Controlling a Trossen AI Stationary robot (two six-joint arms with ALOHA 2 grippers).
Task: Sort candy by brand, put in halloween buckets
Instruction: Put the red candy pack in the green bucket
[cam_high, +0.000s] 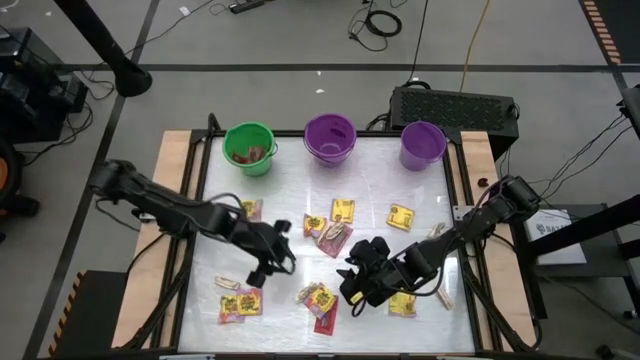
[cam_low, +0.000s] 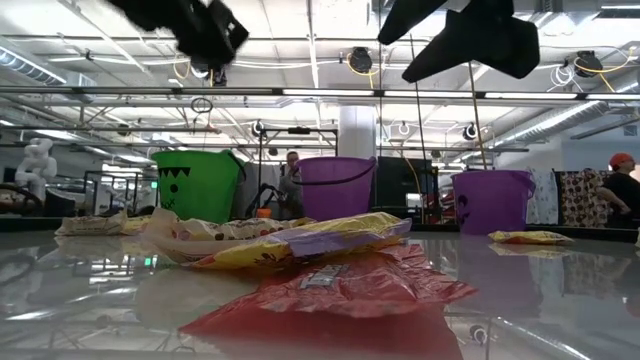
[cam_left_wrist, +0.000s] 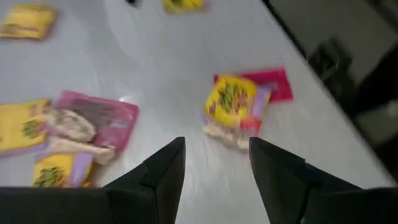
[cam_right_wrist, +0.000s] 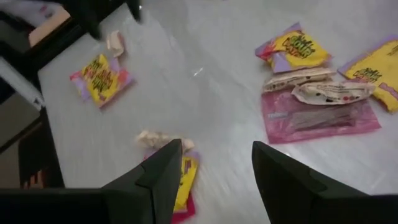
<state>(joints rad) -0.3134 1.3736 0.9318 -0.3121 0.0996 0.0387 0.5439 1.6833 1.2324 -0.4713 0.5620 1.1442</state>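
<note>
Three buckets upright in a row along the far edge: green bucket (cam_high: 249, 148) holding red pieces, deep purple bucket (cam_high: 329, 138), lavender bucket (cam_high: 422, 145). Candy (cam_high: 331, 236) scattered flat mid-bench: yellow square packets, pink-red packets, tan pieces, several overlapping in small clusters.

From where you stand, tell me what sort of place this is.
Probably a robotics lab or workshop. Loose black cables run across the grey floor around the white-topped table; the low view shows an open industrial ceiling with long strip lights; a person stands among equipment behind the purple plastic bucket.
</note>
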